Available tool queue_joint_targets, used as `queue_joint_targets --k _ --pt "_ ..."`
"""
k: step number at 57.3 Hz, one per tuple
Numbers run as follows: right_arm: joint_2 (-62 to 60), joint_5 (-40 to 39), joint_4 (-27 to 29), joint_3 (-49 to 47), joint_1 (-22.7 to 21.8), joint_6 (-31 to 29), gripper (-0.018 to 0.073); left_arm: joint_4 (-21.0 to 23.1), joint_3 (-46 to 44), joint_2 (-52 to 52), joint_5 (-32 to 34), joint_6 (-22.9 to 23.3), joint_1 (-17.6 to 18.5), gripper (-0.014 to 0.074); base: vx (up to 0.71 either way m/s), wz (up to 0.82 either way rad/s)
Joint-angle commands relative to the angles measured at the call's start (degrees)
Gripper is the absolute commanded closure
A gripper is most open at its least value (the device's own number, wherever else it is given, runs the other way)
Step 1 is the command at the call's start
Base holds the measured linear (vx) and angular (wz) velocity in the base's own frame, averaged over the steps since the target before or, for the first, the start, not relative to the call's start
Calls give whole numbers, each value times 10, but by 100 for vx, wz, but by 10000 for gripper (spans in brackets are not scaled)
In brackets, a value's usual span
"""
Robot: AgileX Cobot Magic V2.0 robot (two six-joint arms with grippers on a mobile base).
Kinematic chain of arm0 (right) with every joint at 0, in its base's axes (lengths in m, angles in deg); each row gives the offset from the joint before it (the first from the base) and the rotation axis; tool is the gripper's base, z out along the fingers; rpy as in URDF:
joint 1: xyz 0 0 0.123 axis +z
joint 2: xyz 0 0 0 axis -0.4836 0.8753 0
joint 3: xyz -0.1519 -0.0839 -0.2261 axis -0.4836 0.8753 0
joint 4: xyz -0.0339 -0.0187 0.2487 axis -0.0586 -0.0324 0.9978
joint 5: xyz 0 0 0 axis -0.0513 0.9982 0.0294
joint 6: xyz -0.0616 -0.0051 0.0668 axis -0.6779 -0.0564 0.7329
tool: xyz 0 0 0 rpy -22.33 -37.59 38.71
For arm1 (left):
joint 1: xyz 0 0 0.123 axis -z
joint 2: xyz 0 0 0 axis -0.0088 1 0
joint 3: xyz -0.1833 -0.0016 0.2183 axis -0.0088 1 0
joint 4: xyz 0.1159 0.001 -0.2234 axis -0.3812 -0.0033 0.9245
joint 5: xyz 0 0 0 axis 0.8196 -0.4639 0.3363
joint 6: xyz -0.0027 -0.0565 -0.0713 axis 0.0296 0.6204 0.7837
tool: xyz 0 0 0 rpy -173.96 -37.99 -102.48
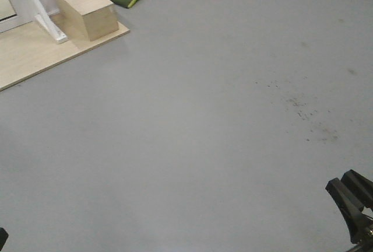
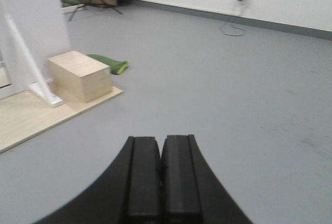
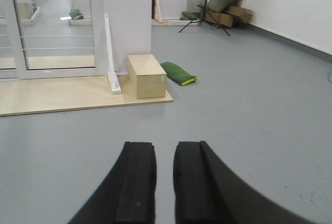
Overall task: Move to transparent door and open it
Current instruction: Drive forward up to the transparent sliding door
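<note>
At a distance from the goal: the transparent door (image 3: 57, 27), clear glass in a white frame with thin white bars across it, stands well off to my left behind a low wooden platform (image 3: 62, 97), and grey floor lies between it and the rig. My left gripper (image 2: 161, 146) has its pads pressed together on nothing. My right gripper (image 3: 165, 149) shows a narrow gap between its pads and is also empty. The trouble I foresee lies mostly in the approach. The platform's raised edge could catch the base's wheels if I drive at it squarely, and a wooden box (image 3: 147, 75) and a slanted white brace (image 3: 110, 63) crowd its right end, where a swinging arm might strike them. A green cushion (image 3: 178, 73) lies on the floor just beyond the box, one more thing to steer around. From here I cannot make out the pull handle with any certainty, so I risk lining up on the wrong glass panel. The glass throws back reflections, which could fool my sense of depth and bring a gripper into the pane. The closed left gripper would have to open before it could take any handle.
</note>
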Motion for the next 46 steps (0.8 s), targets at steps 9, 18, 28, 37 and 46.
queue_joint_targets --k 9,18,28,37,46 --pt "-9 -47 -2 2 -3 -2 342 2 7 -8 45 4 3 603 53 58" --pt "-9 -47 -2 2 -3 -2 342 2 7 -8 45 4 3 603 52 57" --pt "-9 -47 -2 2 -3 -2 342 2 7 -8 45 4 3 603 52 55" --pt "-9 -48 -3 2 -3 -2 342 2 7 -8 45 4 3 603 52 53" --pt "-9 -48 -3 2 -3 -2 342 2 7 -8 45 4 3 603 51 51"
